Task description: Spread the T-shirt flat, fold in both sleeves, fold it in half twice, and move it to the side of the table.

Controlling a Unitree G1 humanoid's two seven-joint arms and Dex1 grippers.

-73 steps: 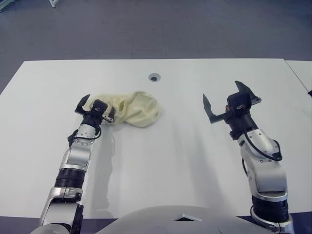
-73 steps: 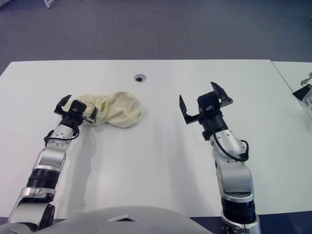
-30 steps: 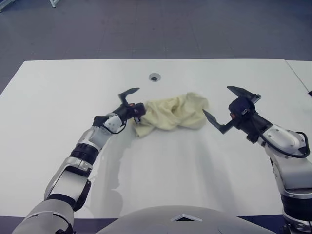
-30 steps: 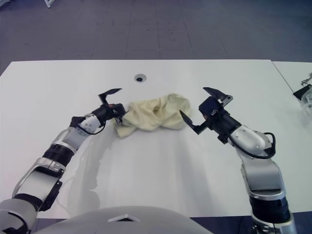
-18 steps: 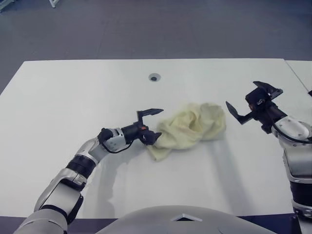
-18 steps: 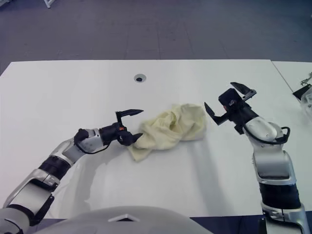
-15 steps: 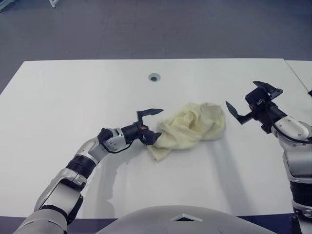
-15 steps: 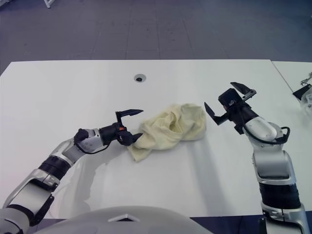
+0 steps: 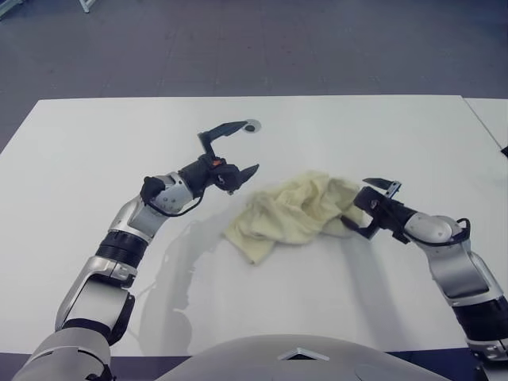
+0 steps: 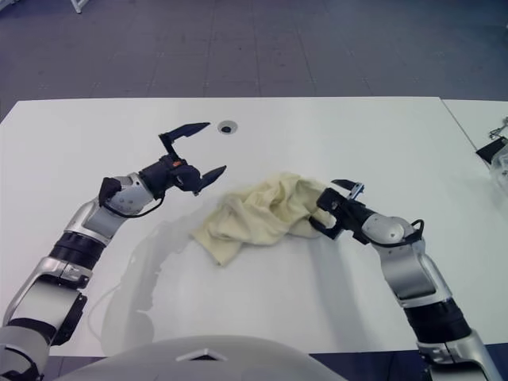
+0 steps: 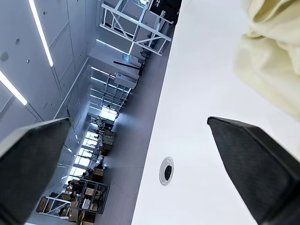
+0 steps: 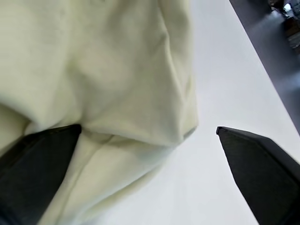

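Lying crumpled: soft cream T-shirt (image 9: 294, 214), creased lump on glossy white table (image 9: 87, 135).

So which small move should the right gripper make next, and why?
Probably it should close the right gripper on the shirt. It is open, and the right wrist view shows the cloth's edge lying between its fingers. The shirt is still a crumpled heap, and the left gripper is open and apart from it, so a grip seems needed before spreading.
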